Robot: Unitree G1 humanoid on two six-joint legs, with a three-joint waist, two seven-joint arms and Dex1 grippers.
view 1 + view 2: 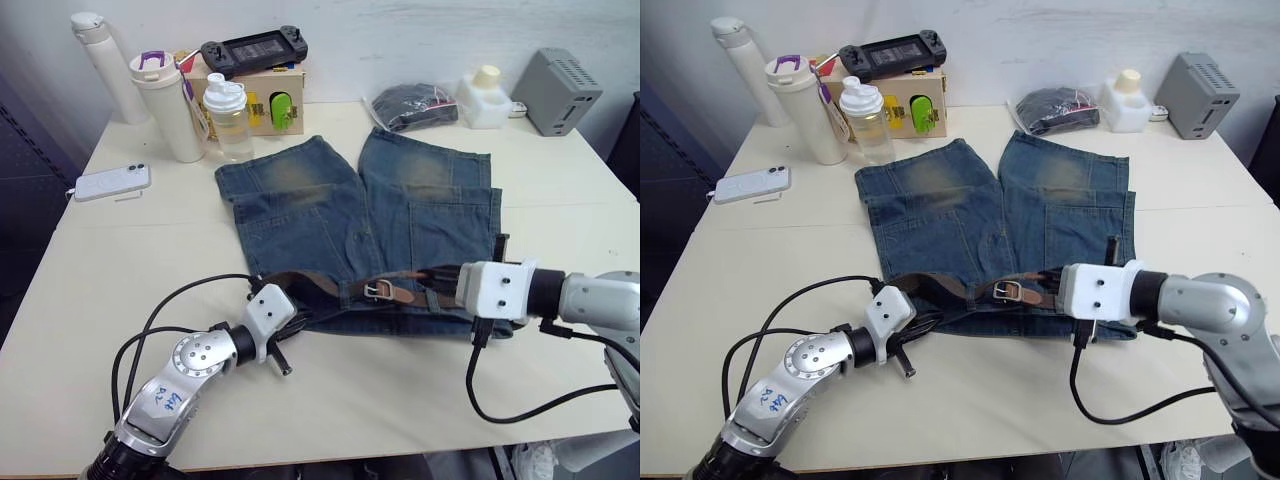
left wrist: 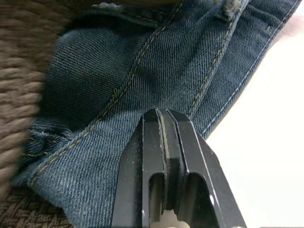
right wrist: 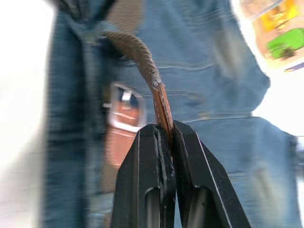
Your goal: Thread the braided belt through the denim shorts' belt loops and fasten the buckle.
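right gripper (image 3: 164, 130) clamps the belt (image 3: 137, 54) tip beside the buckle (image 1: 378, 290) for fastening; left gripper (image 2: 164, 116), fingers together, steadies the shorts (image 1: 300, 215).

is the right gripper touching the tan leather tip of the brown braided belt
Touching. In the right wrist view the right gripper has its two black fingers shut on the tan leather tip of the brown braided belt, with no gap.

Lab – cluttered test table (image 1: 120, 260)
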